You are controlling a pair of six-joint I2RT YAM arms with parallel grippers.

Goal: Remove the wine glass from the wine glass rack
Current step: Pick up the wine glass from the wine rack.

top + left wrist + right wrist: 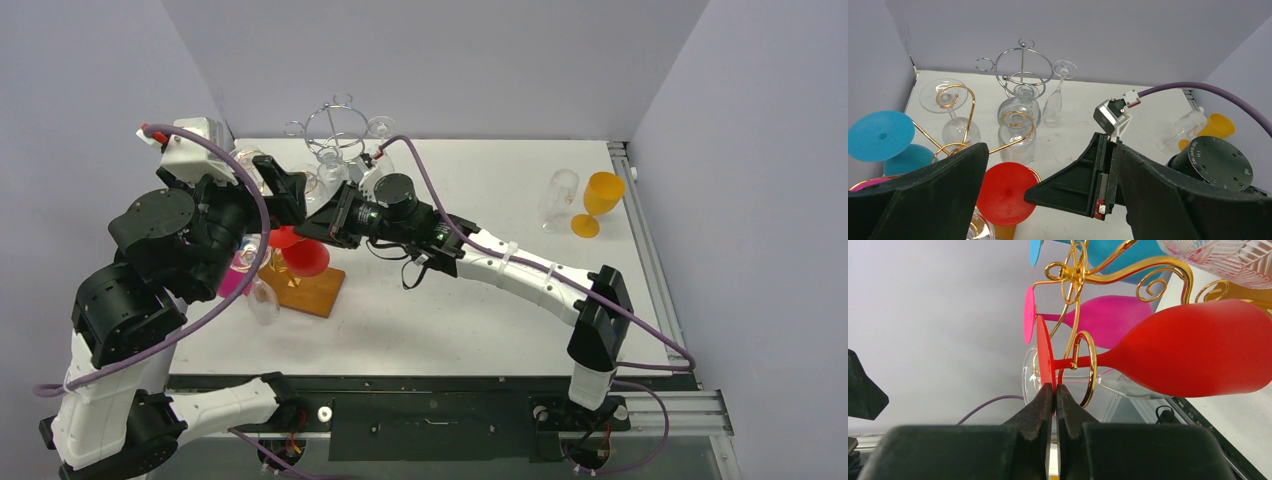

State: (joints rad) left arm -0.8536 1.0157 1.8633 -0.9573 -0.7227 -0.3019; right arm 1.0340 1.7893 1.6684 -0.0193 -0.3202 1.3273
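Right gripper [1053, 390] is pinched tight on the foot rim of the red wine glass [1198, 355], whose stem sits in a loop of the gold rack [1083, 365]. Left gripper [1052, 150] just hovers above it, jaws wide apart.

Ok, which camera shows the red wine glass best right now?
Right wrist: the red wine glass hangs side-on, its stem through a ring of the gold rack, its foot rim pinched by the right gripper. Left wrist shows only its foot from above; top external shows just a small red patch.
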